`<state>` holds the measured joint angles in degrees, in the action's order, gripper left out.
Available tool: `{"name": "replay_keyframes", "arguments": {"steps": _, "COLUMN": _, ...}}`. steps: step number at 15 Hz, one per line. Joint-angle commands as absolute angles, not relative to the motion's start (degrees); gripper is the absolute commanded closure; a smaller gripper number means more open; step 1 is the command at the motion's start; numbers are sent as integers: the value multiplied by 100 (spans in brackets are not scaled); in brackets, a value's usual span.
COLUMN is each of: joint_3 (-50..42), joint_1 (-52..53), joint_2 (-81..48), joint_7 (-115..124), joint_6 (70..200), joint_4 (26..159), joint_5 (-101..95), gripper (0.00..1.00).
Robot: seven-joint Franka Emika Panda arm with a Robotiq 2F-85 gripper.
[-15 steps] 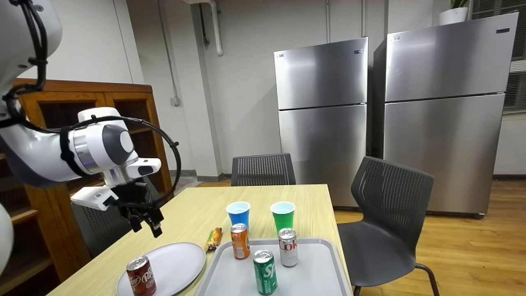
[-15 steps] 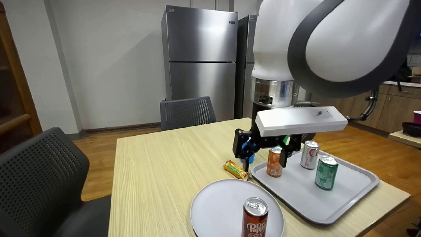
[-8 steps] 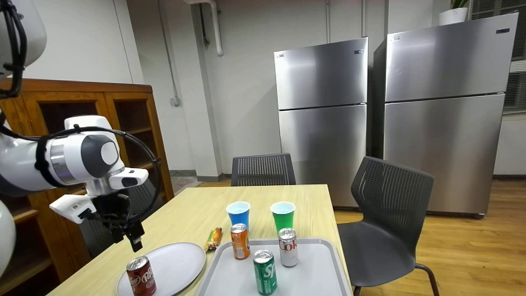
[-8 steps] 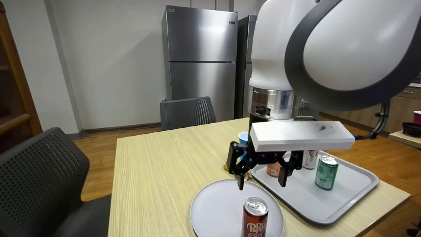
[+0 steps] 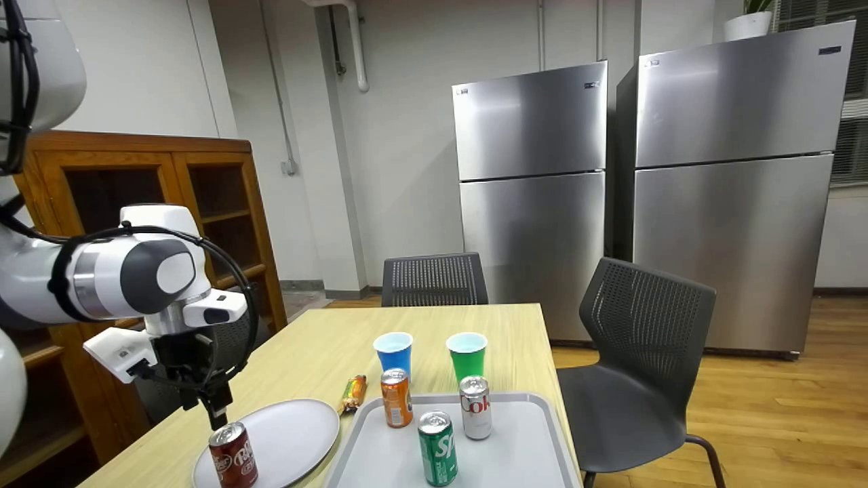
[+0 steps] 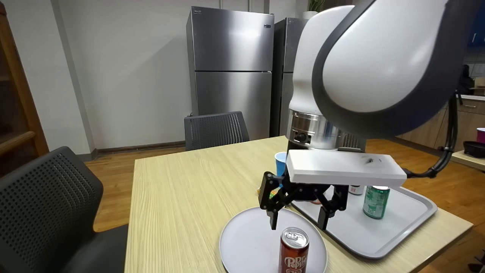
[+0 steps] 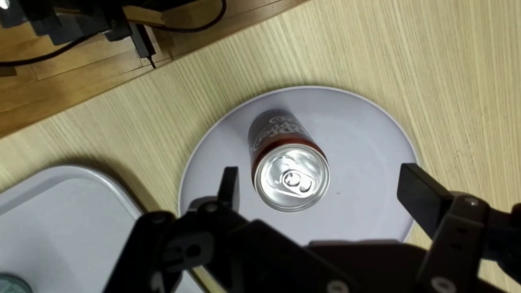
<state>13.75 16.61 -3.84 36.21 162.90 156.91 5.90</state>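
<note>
Currently, gripper (image 6: 298,228) spread wide near top of soda can (image 7: 288,160), which stands upright on round plate (image 7: 362,138) near edge of table (image 7: 452,61), gray tray (image 6: 409,212) beside plate by a table corner.

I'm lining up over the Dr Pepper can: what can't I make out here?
Dr Pepper can: base cut off by the picture's bottom edge in an exterior view.
Orange can: nearly all hidden behind the gripper in an exterior view.
Green can: mostly cut off at the wrist view's lower-left corner.
Wrapped bar: print too small to read in an exterior view.
</note>
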Motion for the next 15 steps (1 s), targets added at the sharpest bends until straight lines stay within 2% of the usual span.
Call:
{"name": "replay_keyframes", "arguments": {"steps": 1, "joint_3": 1433, "joint_1": 1583, "joint_2": -592, "joint_7": 3050, "joint_6": 16628, "joint_4": 15655, "joint_5": 1021, "gripper": 0}}
{"name": "replay_keyframes", "arguments": {"steps": 15, "joint_3": 1463, "joint_1": 1381, "joint_2": -1415, "joint_7": 2427, "joint_6": 17192, "joint_4": 15410, "joint_5": 1544, "gripper": 0}}
